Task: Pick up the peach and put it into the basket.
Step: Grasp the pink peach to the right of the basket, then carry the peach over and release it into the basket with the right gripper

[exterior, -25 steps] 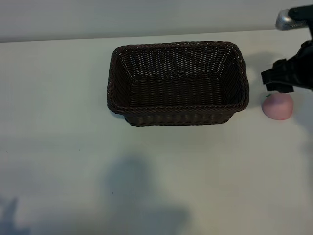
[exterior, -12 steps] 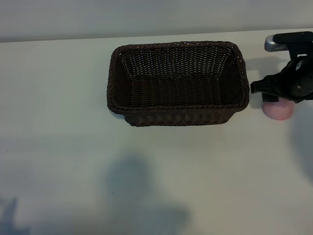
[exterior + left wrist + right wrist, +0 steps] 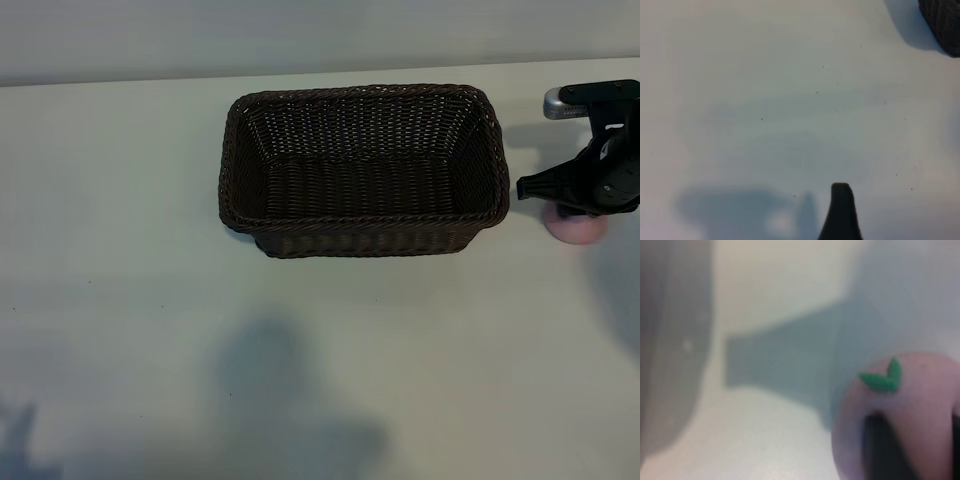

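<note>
The pale-pink peach [image 3: 577, 230] lies on the white table just right of the dark-brown wicker basket [image 3: 360, 218]. My right gripper [image 3: 580, 200] sits down over the peach and hides its top. In the right wrist view the peach [image 3: 920, 400] with its green leaf fills the space between the jaws. A dark finger [image 3: 882, 450] presses against its side, so the gripper is shut on it, and the peach rests on the table. Of my left gripper only one dark fingertip [image 3: 840, 205] shows, above bare table; it stands open and holds nothing. The basket has nothing in it.
A corner of the basket [image 3: 943, 22] shows at the edge of the left wrist view. The white table [image 3: 150, 300] stretches wide to the left and front of the basket. The table's far edge runs just behind the basket.
My right gripper has come down and slightly left over the peach, and its jaws have closed in on it. The left arm has not moved.
</note>
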Tool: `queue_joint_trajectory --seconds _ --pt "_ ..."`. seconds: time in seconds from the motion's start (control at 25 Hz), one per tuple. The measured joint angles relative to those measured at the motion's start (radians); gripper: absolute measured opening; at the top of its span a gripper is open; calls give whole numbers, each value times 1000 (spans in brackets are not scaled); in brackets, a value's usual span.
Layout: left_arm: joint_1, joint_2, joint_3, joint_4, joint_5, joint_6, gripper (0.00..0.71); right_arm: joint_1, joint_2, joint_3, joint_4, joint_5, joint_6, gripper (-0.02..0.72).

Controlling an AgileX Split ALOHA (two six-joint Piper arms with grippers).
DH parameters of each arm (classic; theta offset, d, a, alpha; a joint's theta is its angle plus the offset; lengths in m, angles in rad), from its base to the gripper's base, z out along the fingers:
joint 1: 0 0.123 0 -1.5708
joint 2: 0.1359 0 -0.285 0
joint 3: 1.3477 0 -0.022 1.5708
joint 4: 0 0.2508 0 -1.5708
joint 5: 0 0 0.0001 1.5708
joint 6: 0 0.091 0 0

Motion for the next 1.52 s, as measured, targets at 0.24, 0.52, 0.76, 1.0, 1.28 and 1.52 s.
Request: queue_joint_trajectory --seconds 0.24,0.52,0.76,1.0,1.28,1.52 --pt "0 0 0 0 0 0 575 0 -15 -27 -18 62 6 48" --pt "0 0 0 0 0 0 575 0 -134 -215 6 321 -42 47" --pt "0 0 0 0 0 0 575 3 -185 -417 110 486 -147 47" --pt "0 0 0 0 0 -1 575 74 -185 -467 150 518 -199 47" --pt "0 0 0 0 0 -1 575 265 -162 -476 188 491 -202 47" --pt "0 0 0 0 0 -1 575 385 -90 -476 204 381 -199 47"
